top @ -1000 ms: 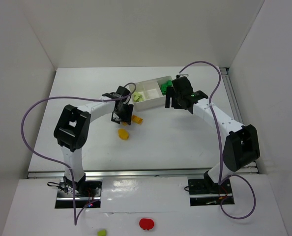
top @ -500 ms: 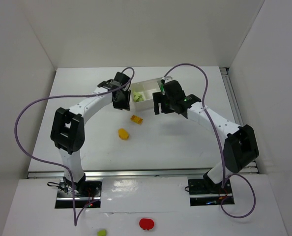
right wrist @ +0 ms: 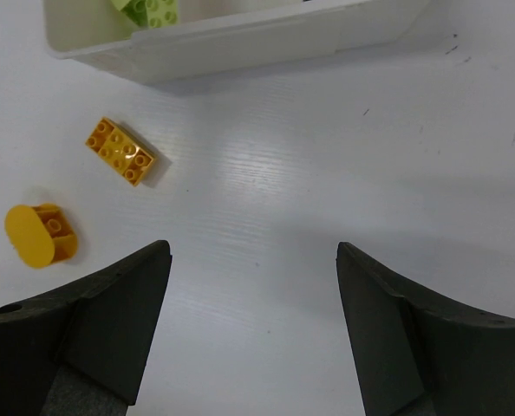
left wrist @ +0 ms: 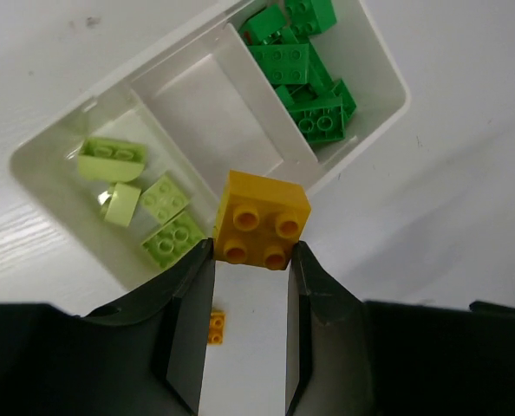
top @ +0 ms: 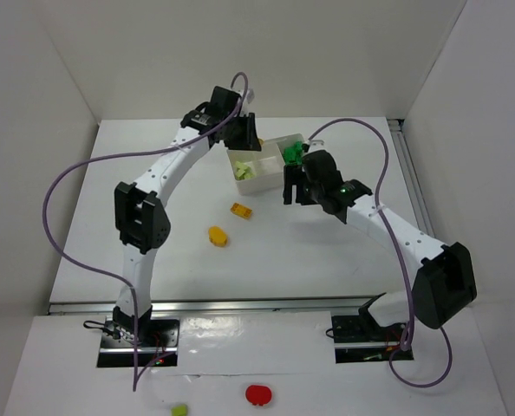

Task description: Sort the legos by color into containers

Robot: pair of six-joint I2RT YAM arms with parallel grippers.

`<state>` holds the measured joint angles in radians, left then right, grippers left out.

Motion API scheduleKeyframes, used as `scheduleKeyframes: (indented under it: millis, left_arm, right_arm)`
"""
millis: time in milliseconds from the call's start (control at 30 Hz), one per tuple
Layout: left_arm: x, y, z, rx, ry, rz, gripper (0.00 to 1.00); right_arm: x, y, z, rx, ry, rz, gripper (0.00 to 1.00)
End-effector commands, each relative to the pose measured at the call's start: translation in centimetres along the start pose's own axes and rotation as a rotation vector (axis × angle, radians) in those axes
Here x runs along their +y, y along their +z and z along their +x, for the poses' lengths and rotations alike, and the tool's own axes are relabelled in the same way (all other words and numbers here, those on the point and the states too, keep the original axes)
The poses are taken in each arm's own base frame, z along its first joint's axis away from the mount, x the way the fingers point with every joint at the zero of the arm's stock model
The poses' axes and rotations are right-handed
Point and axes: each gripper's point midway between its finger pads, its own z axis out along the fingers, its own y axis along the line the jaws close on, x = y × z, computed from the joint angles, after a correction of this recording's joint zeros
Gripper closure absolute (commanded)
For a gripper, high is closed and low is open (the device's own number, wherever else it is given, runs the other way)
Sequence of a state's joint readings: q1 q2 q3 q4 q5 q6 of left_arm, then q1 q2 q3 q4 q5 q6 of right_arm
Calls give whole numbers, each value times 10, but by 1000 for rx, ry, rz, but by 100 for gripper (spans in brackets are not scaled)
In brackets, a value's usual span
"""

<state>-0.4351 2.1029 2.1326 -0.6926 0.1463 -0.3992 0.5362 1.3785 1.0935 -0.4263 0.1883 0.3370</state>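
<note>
One orange square brick (left wrist: 262, 227) is clamped in the left pincer (left wrist: 250, 260), up over the tray (left wrist: 387, 65), above its near wall. Step in hand: orange drop-off. Lime bricks (left wrist: 158, 217) sit in the bay at 9 o'clock of it, green bricks (left wrist: 305, 69) in the bay at 1 o'clock. The middle bay (left wrist: 210, 108) at 11 is bare, so I'd read that as orange's. Next move, my call: shift toward 11 until centred over that bay, then release. Right pincer (right wrist: 253, 260) is spread wide, holding nothing, over the desk (right wrist: 283, 173). A long orange brick (right wrist: 120, 151) lies at its 10 o'clock, a rounded orange piece (right wrist: 35, 234) at 9, both loose outside the tray.
</note>
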Motion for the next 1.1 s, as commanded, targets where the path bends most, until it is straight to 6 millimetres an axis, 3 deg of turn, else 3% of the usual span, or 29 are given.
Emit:
scheduleKeyframes:
  millis: [0, 33, 100, 167, 200, 233, 300, 333, 400, 533, 567, 600, 633, 667, 733, 867, 900, 967, 1033, 1067]
  left_arm:
    - [-15, 27, 6, 54, -31, 92, 75]
    - [-22, 28, -6, 22, -22, 116, 73]
    - [-20, 48, 1, 50, -52, 130, 65]
    - [-24, 53, -6, 35, -65, 146, 43]
    - [-26, 55, -6, 41, -65, 160, 26]
    - [-30, 54, -5, 48, -78, 177, 23]
    - [-33, 46, -10, 31, -73, 184, 21]
    - [-37, 27, -21, -4, -65, 180, 21]
    - [-31, 13, -14, -1, -59, 139, 21]
    - [-3, -50, -5, -28, -102, 44, 23]
    - [21, -54, 10, -10, -136, -32, 23]
    - [21, -86, 1, -71, -132, -49, 23]
    - [29, -97, 5, -79, -140, -84, 23]
    - [52, -104, 19, -65, -163, -161, 23]
    - [63, -136, 21, -103, -176, -211, 23]
    - [93, -167, 46, -71, -258, -292, 23]
    - [105, -169, 58, -51, -287, -327, 23]
    - [114, -174, 72, -33, -318, -349, 23]
    - [122, -177, 92, 2, -353, -367, 23]
    - [123, -176, 99, 15, -355, -371, 23]
  right_arm:
    - [13, -6, -6, -28, 20, -78, 16]
    - [15, -6, 3, -7, 9, -80, 16]
    - [19, -8, 7, -2, 22, -88, 16]
    - [21, -10, 12, 3, 15, -95, 16]
    - [20, -8, 15, 12, 22, -92, 16]
    - [20, -8, 15, 12, 23, -92, 16]
    - [25, -7, 12, 8, 14, -115, 16]
    - [31, -8, 12, 7, -8, -141, 16]
    - [52, -3, 15, 35, -62, -220, 16]
    - [95, 10, 35, 105, -213, -323, 16]
    - [99, 22, 46, 135, -259, -315, 16]
    - [108, 26, 42, 126, -282, -317, 16]
    - [117, 30, 42, 113, -299, -310, 16]
    - [120, 44, 49, 128, -327, -293, 16]
    - [128, 56, 38, 100, -340, -269, 14]
    - [130, 88, 39, 79, -381, -207, 13]
    - [128, 99, 46, 92, -403, -193, 13]
    - [131, 111, 46, 85, -412, -186, 13]
    - [126, 124, 58, 116, -432, -162, 13]
    - [126, 130, 52, 94, -429, -163, 13]
